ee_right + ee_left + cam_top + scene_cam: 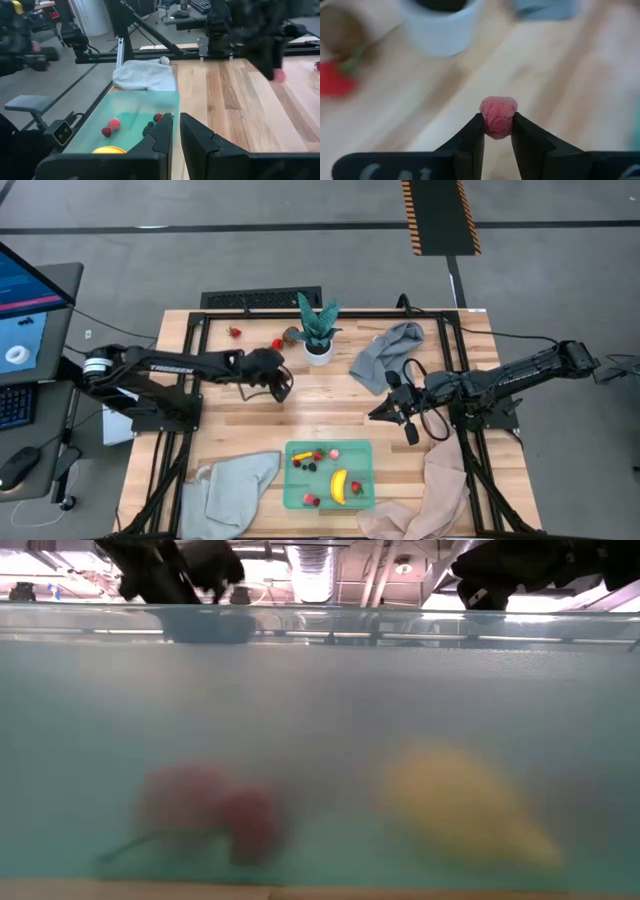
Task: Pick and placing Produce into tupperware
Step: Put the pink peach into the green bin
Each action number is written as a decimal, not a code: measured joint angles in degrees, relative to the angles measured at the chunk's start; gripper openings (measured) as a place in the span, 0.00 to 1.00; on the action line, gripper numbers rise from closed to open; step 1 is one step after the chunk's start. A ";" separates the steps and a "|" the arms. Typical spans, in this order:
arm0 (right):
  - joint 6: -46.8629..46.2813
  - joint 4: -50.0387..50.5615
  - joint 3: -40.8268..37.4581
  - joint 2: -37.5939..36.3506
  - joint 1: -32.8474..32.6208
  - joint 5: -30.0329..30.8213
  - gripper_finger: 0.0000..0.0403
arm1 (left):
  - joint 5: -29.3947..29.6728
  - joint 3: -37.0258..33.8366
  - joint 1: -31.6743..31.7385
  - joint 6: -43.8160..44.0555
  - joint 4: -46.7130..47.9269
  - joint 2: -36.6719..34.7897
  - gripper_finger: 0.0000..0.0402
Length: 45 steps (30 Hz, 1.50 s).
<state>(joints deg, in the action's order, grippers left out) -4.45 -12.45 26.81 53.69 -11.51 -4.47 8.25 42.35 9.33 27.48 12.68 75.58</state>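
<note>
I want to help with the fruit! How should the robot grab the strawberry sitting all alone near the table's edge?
Probably from straight above, closing across its red middle. The strawberry lies alone on bare table with clear space all round, so nothing blocks a top approach. The left gripper is nearest but holds a pink piece; the right gripper is empty.

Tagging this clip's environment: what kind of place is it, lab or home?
Most likely a robotics lab or workshop, not a home. A wooden table sits in a black metal frame on grey concrete flooring with a hazard-striped strip, and a computer monitor stands beside it.
</note>
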 joint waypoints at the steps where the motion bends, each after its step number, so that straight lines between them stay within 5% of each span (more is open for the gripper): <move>1: 0.19 0.00 0.00 0.00 0.01 0.01 0.15 | -0.01 0.01 -1.97 0.10 -1.64 -0.65 0.18; 12: 0.44 0.11 0.00 0.00 1.29 0.02 0.15 | -0.37 0.07 -20.72 1.80 -15.65 -1.38 0.21; 23: 0.51 0.44 0.00 0.00 1.64 0.02 0.15 | 3.03 0.07 -33.51 2.38 -18.80 -1.36 0.21; 45: 0.53 0.95 -0.02 -0.02 1.97 0.02 0.15 | 2.30 0.13 -37.19 6.66 -35.84 16.45 0.21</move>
<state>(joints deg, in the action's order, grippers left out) -3.92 -11.50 26.79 53.67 -9.54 -4.45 10.55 42.48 -27.86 34.14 -23.16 92.03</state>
